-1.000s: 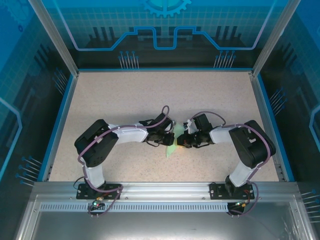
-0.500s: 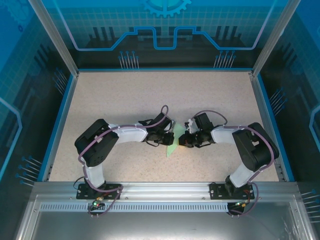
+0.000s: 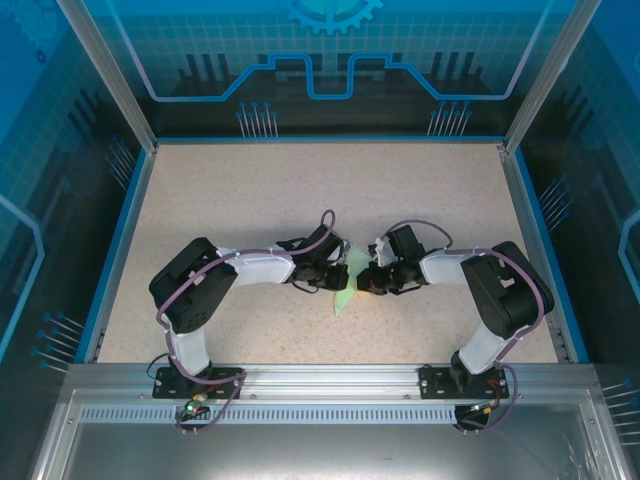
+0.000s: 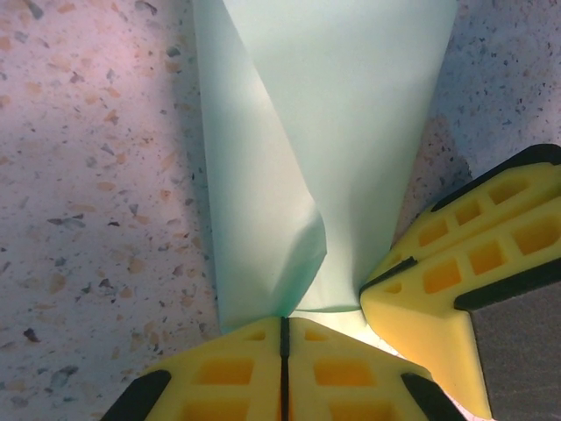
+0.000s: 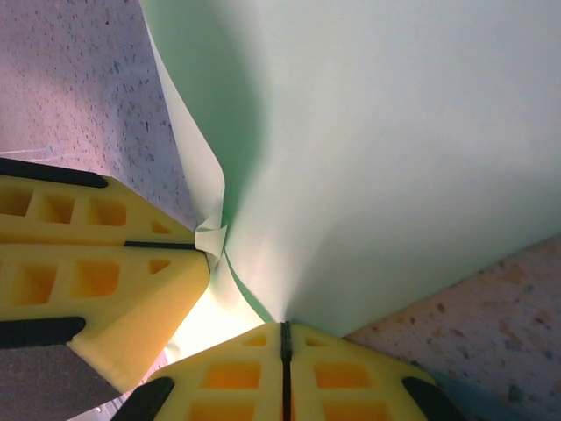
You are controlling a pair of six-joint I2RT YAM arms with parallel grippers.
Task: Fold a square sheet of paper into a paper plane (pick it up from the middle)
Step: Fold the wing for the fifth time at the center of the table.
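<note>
The square sheet of paper (image 3: pixel 343 298), pale mint green, hangs folded and curled between both grippers at the table's middle. My left gripper (image 3: pixel 339 276) is shut on its near edge, the yellow fingertips (image 4: pixel 245 351) pressed together where a rolled flap (image 4: pixel 263 219) ends. My right gripper (image 3: pixel 366 279) is shut on the sheet (image 5: pixel 394 132) from the other side, with its fingertips (image 5: pixel 333 368) closed. The two grippers almost touch: the right one's fingers (image 4: pixel 465 263) show in the left wrist view, and the left one's fingers (image 5: pixel 88 263) show in the right wrist view. A paper plane as such is out of view.
The speckled beige table (image 3: pixel 300 190) is bounded by a blue rim (image 3: pixel 118 240) and dark, blue-patterned walls on three sides. The arm bases (image 3: pixel 200 380) sit on the metal rail at the near edge.
The right arm's wrist and cable have shifted slightly. Both grippers keep their hold on the paper at the same spot.
</note>
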